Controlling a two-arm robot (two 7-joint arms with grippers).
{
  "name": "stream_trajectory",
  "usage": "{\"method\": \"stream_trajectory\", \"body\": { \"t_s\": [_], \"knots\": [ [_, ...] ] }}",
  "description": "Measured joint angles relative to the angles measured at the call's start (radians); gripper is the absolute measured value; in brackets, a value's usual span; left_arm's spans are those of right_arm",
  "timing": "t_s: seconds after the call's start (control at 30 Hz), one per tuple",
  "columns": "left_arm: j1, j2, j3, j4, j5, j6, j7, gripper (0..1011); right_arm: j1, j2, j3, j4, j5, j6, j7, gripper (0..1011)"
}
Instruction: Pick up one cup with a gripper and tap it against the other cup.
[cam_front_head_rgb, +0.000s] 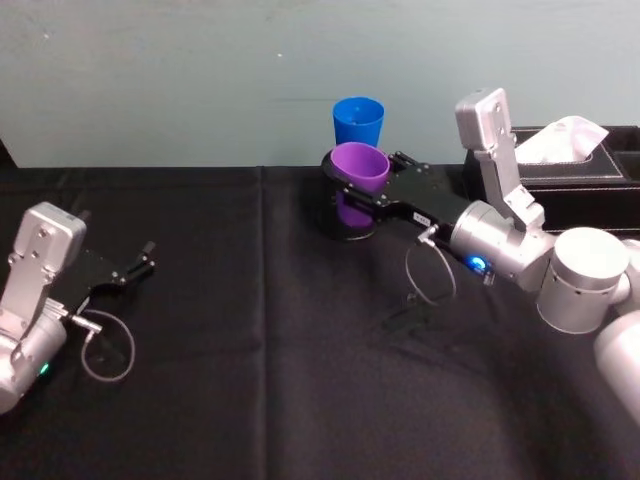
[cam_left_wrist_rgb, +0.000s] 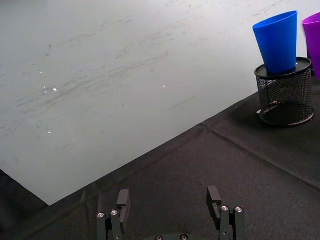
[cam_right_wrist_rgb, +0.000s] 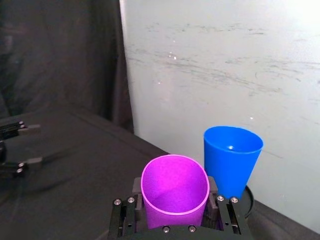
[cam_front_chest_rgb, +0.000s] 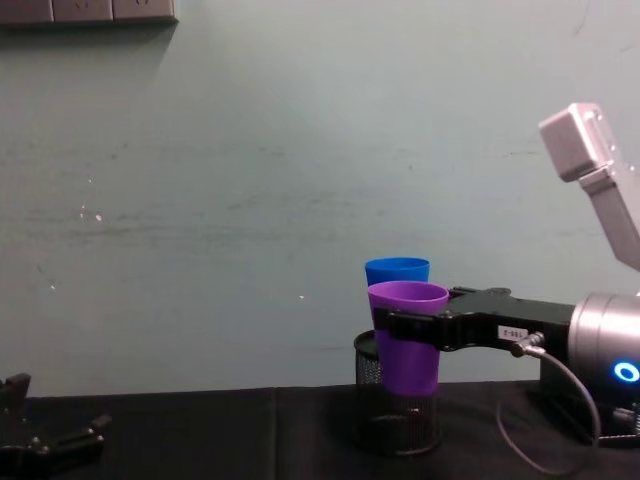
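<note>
One hard tap from the purple cup (cam_front_head_rgb: 358, 165), clamped in the right gripper's (cam_front_head_rgb: 352, 195) fingers, could topple the blue cup (cam_front_head_rgb: 358, 122) (left gripper (cam_left_wrist_rgb: 168, 200) hangs over the counter (cam_front_head_rgb: 250, 350), released).

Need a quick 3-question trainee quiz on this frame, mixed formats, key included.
1. True or false: the left gripper holds the purple cup.
2. The blue cup stands on: A) the purple cup B) the black mesh pen holder C) the left gripper.
3. Fill in: the right gripper is shut on the ___ cup.
Key: 1 false; 2 B; 3 purple.
</note>
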Motion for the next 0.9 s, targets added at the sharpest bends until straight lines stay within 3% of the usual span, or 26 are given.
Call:
{"method": "stream_trajectory", "body": {
  "t_s": [0.57,0.9],
  "knots": [
    [0.0,0.0,0.0,0.0,0.0,0.0,0.0,1000,0.097,-0.082,0.034,0.184,-0.026,-0.051,0.008,726],
    [0.0,0.0,0.0,0.0,0.0,0.0,0.0,1000,0.128,-0.108,0.054,0.246,-0.027,-0.061,0.015,726]
  ]
}}
